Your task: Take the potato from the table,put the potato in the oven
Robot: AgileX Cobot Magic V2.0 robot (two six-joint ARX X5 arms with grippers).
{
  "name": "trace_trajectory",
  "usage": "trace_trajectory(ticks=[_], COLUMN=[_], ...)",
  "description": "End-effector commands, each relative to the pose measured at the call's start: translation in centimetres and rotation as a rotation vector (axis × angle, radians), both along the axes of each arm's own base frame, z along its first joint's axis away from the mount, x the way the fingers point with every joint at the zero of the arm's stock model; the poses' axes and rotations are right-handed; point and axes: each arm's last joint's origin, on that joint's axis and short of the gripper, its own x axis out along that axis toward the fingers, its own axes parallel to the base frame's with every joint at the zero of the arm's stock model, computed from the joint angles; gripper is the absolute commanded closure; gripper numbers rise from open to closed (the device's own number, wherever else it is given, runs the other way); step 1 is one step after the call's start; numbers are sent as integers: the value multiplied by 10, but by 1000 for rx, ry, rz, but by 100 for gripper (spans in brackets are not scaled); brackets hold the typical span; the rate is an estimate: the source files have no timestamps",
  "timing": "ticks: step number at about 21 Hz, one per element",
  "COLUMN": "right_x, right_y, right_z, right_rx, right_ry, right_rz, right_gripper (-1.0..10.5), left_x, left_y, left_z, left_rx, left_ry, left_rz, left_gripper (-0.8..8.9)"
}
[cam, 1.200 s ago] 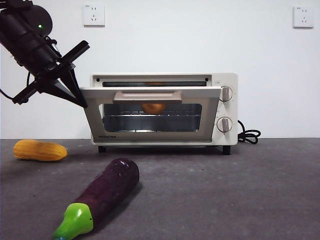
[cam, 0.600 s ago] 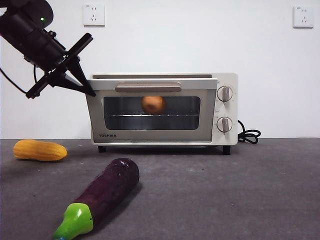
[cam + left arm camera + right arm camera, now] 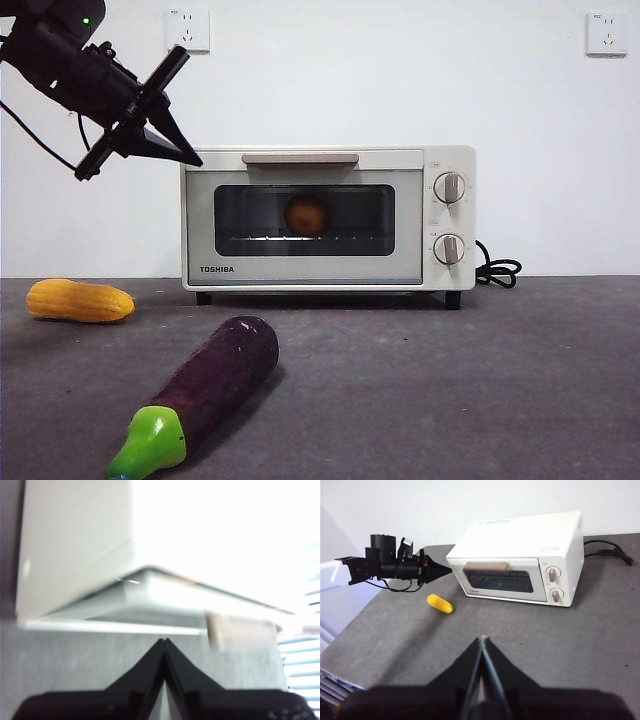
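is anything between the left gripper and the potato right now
Yes. The potato sits inside the oven on the rack, and the closed glass door stands between it and the left gripper, which is shut at the oven's upper left corner. The potato is already where it belongs.

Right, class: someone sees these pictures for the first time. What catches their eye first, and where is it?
The cream oven at the back of the table, door shut, with the potato showing through its glass. Next, the purple eggplant lying close in front, and the left gripper, jaws shut, beside the oven's upper corner.
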Motion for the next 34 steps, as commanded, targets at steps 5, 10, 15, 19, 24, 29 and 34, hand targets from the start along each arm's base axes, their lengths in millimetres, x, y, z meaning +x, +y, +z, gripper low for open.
trace_trajectory(ticks=[5,10,15,19,24,29,34], right_x=[0,0,0,0,0,0,0], right_y=[0,0,0,0,0,0,0], right_z=[-3,-3,-3,-3,-3,-3,-3], right_rx=[-18,-19,-19,-19,-19,-19,-20], right_ry=[14,14,14,14,13,14,13], right_rz=[-5,-5,-5,-5,-5,-5,-5], right_gripper=[949,946,946,945,946,946,946], left_x=[2,-2,-14,-29,-60,-106,-163], left_y=[0,-3,-9,-12,-17,-19,-16], left_z=[2,0,1,11,35,71,110], left_rx=[12,-4,50,128,212,336,383], left_ry=[-31,-27,-32,-67,-118,-172,-270], left_rz=[26,-112,-237,-310,-400,-411,-400], left_gripper=[820,820,820,820,820,820,820])
